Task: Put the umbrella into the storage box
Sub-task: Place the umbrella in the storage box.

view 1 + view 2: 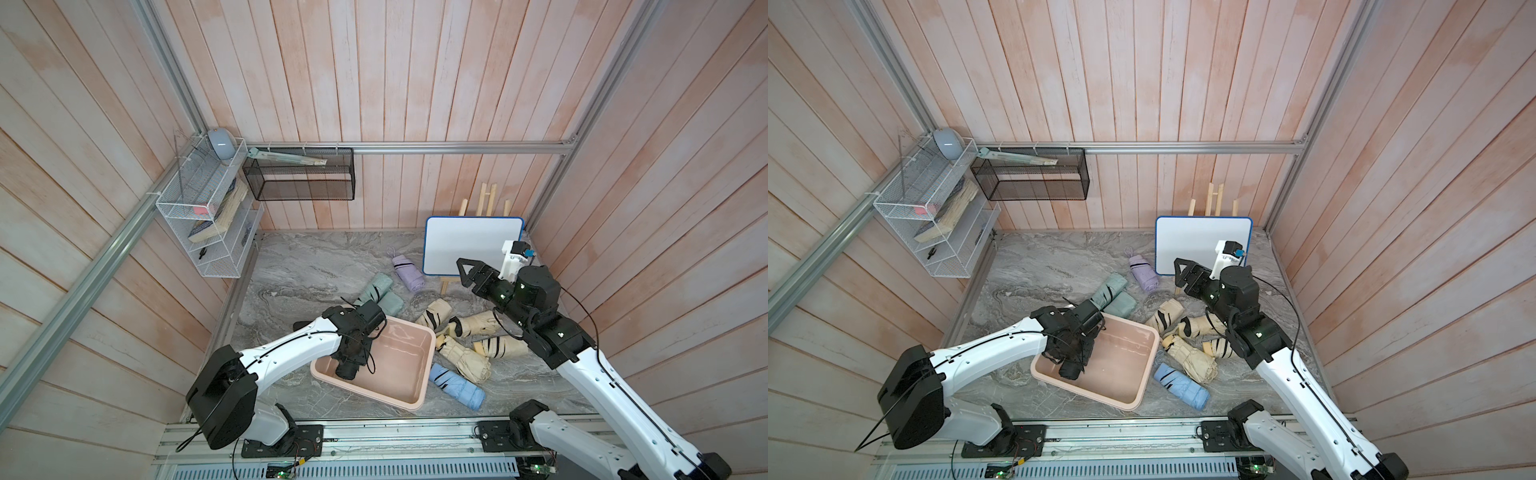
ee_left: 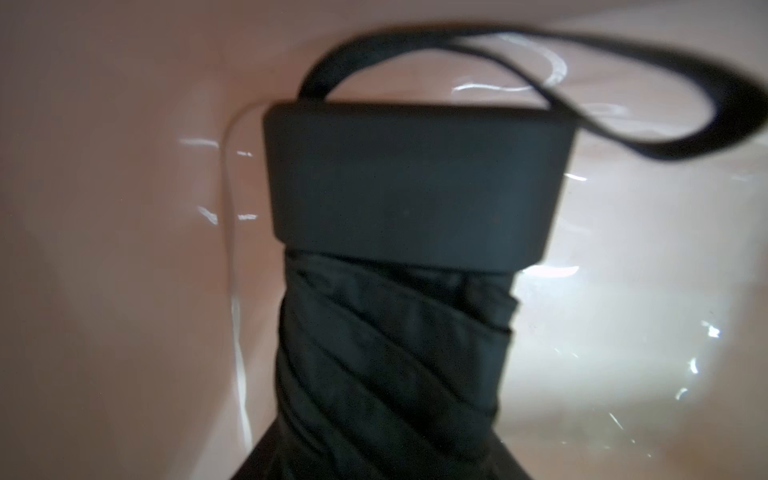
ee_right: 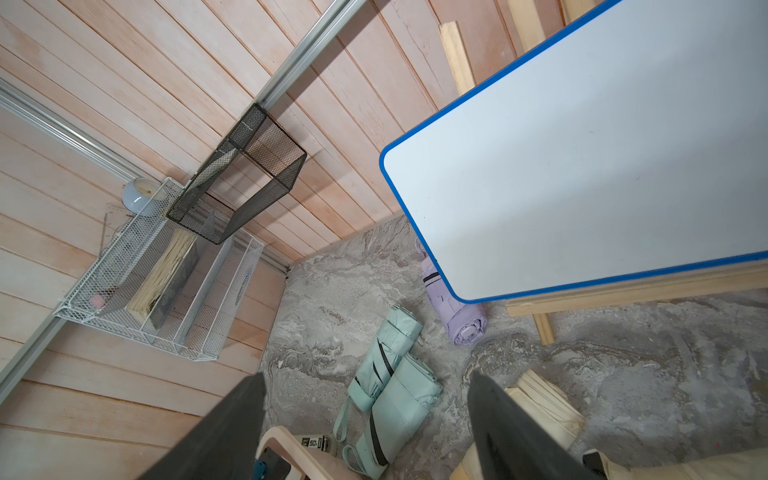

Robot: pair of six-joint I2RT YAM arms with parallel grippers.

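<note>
Black umbrella [image 2: 390,340], folded and wound tight, is inside the storage box [image 1: 399,368], near the box's left wall, with its squared handle cap [image 2: 415,178] pointing down at the pink floor and its wrist strap [image 2: 623,79] looping off to one side. In both top views the handle end [image 1: 346,371] [image 1: 1070,371] sticks out below the left tool [image 1: 351,353], which is clenched on the black umbrella. The tool's fingers are hidden behind the cloth in the left wrist view. Whether the cap rests on the floor of the box I cannot tell. The pink wall [image 2: 124,249] fills that view behind the umbrella. The right tool [image 1: 464,272] hangs released and empty above the tabletop [image 1: 316,266], in front of the blue-edged whiteboard [image 1: 473,245], with its dark fingers [image 3: 232,428] standing well apart in the right wrist view. Other folded umbrellas lie on the tabletop outside the box: two mint-green umbrellas [image 1: 380,293] side by side behind it, a lilac umbrella [image 1: 405,272] beside the whiteboard, a cluster of beige umbrellas [image 1: 461,345] to its right, and a blue umbrella [image 1: 457,384] just beside its right wall.
</note>
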